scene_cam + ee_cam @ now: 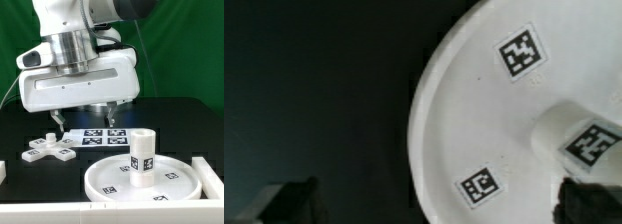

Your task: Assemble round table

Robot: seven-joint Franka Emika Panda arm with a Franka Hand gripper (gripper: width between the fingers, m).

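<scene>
The large round rimmed disc lies flat at the front of the exterior view's right. The short thick cylinder stands upright on its centre, tags facing out. The small cross-shaped piece lies on the black table at the exterior view's left. My gripper hangs above the table behind the disc, open and empty, touching nothing. In the wrist view the disc fills one side, with the cylinder at the edge. My gripper shows two dark fingertips set wide apart.
The marker board lies flat on the table below my gripper, behind the disc. White bars sit at the exterior view's left edge, right edge and front. A green backdrop stands behind.
</scene>
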